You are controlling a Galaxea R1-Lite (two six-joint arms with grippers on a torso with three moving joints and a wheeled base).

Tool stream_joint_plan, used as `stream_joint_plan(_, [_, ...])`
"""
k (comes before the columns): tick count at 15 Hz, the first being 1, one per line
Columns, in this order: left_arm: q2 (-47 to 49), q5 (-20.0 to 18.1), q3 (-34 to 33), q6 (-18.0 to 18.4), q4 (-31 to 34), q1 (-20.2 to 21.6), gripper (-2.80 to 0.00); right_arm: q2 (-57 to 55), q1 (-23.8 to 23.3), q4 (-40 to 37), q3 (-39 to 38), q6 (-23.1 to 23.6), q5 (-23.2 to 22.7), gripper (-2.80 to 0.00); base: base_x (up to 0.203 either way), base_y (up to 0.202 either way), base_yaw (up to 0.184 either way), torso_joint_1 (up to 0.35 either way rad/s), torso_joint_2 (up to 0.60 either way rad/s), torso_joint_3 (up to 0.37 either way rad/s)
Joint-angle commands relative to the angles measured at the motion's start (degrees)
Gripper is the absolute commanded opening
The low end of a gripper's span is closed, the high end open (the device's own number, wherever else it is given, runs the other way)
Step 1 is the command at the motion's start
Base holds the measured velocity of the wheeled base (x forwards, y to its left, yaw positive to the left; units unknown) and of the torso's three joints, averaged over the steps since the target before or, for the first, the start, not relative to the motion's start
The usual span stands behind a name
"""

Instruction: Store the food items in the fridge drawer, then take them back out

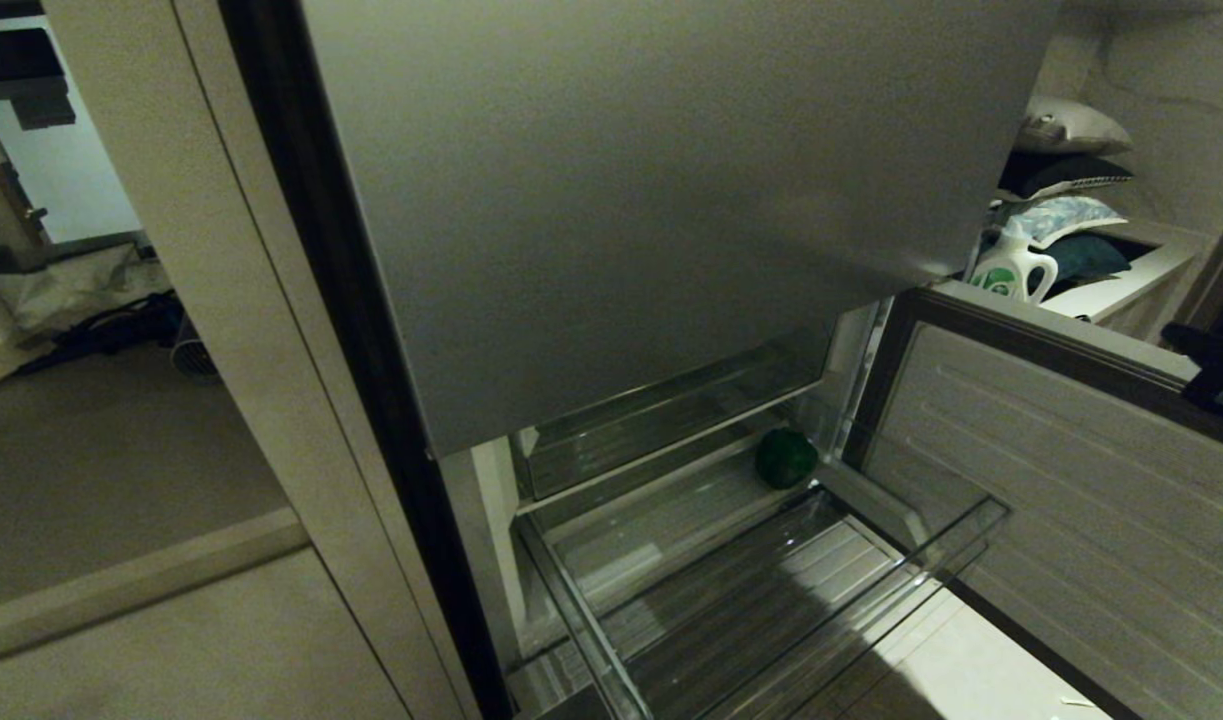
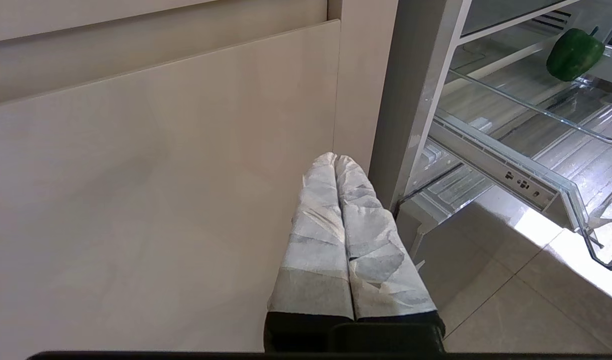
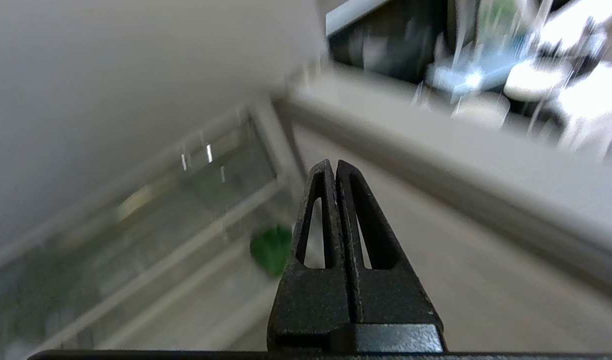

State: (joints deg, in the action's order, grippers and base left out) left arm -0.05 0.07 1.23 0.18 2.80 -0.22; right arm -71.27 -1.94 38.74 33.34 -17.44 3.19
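Pulled well out toward the camera, the fridge drawer [image 1: 771, 600] stood open at the foot of the grey fridge [image 1: 621, 200], its clear front wall nearest and its ribbed floor bare across the near part. Only one of the food items showed: the dark green piece [image 1: 785, 458], rounded and with a short stem visible in the left wrist view [image 2: 573, 53]. It lay at the far right of the fridge's open lower compartment, behind the drawer's ribbed floor, close to the hinge side of the lower door [image 1: 1071, 500], which stood swung open to the right. Whether it sat inside the drawer's far corner or on the ledge just behind it could not be told. The tan-brown piece was in no view.

Neither arm reached into the drawer. The right gripper [image 3: 334, 167] hung in the air in front of the open compartment, its black fingers pressed together and holding nothing; the green piece [image 3: 270, 247] showed beyond and just beside them, apart from them (that view was smeared, so little else could be read). The left gripper [image 2: 335, 159], its fingers wrapped in pale tape and closed on each other, was empty too, parked low beside the cream cabinet panel [image 2: 160, 175] to the left of the fridge, well apart from the green piece.

Beyond the open door, at far right, a white-and-green detergent jug [image 1: 1011, 270] stood on a ledge.
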Motion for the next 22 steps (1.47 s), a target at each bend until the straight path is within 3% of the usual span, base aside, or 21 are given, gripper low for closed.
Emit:
stream_joint_plan(1, [0.0,0.0,0.0,0.0,0.0,0.0,-2.8,-10.4,1.1,1.7,0.0,-0.2,-0.4,-2.8,0.0,0.0,0.0,0.0,0.0,0.0])
stream_joint_plan(4, [0.0,0.0,0.0,0.0,0.0,0.0,-2.8,-20.8,1.4,1.8,5.2,-0.2,-4.9,-2.8,0.0,0.0,0.0,0.0,0.0,0.0])
stream_joint_plan(9, [0.0,0.0,0.0,0.0,0.0,0.0,-2.8,-30.7,1.6,-9.6,15.8,-0.3,-13.7,-2.8,0.0,0.0,0.0,0.0,0.0,0.0])
stream_joint_plan(16, [0.0,0.0,0.0,0.0,0.0,0.0,-2.8,-34.5,5.9,-9.7,15.1,4.5,-12.4,-2.8,0.0,0.0,0.0,0.0,0.0,0.0])
stream_joint_plan(22, [0.0,0.0,0.0,0.0,0.0,0.0,-2.8,-43.2,12.1,-9.2,17.6,13.5,-2.6,-2.8,0.0,0.0,0.0,0.0,0.0,0.0])
